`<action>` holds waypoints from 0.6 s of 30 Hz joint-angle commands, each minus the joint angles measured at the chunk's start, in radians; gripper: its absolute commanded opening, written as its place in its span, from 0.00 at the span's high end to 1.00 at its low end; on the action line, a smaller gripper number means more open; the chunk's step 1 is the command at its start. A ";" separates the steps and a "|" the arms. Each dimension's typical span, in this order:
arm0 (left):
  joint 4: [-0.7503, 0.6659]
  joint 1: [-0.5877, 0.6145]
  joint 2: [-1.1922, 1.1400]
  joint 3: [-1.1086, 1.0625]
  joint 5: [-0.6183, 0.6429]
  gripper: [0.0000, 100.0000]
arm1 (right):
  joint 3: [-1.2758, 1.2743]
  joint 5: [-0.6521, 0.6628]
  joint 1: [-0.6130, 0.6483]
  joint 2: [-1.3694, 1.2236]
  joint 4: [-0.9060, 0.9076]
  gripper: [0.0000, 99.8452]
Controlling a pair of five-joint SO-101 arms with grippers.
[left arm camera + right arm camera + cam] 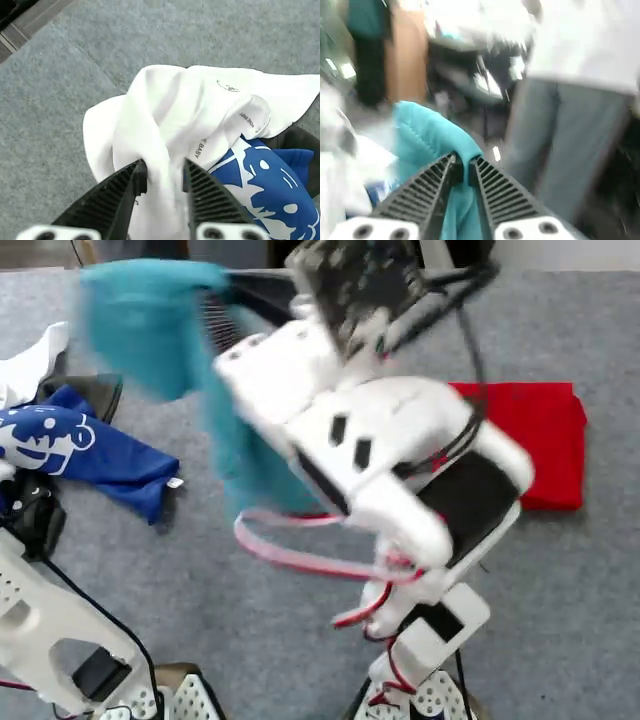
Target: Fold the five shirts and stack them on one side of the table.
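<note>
At the far left edge of the grey table (pixel 200 620), the white shirt (pixel 28 362) is lying crumpled. Just beside it, the blue shirt (pixel 95 452) is spreading out toward the middle, unfolded, with its white print facing up. In the left wrist view the white shirt (pixel 200 115) is bunching into thick folds and overlapping one edge of the blue shirt (pixel 270 200). The left gripper (pixel 164 172) is sitting over this pile, its fingers (pixel 125 192) partly open above the white shirt. The left arm (pixel 50 630) is standing at the near left corner of the table.

Further right, the teal shirt (pixel 150 325) is hanging in the air above the table, its lower part trailing down behind the right arm (pixel 380 460). The right gripper (pixel 465 165) is carrying it, with the fingers (pixel 495 185) clenched on a pinch of the teal shirt (pixel 420 130), which is draping down on either side of them.

At the right, the red shirt (pixel 540 440) is lying flat on the table, folded into a neat rectangle. It is resting well apart from the white and blue shirts, and the right arm is partly covering its near edge.
</note>
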State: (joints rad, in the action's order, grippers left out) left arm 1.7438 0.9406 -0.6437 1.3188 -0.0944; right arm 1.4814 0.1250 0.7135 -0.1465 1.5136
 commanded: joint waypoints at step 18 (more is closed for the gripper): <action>0.017 -0.349 0.026 -0.150 -0.005 0.73 | -0.581 0.107 -0.700 -0.309 0.245 0.99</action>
State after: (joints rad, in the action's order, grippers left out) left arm 1.7530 0.6843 -0.6437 1.2144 -0.0944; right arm 0.9966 0.1619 0.1013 -0.4319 1.7515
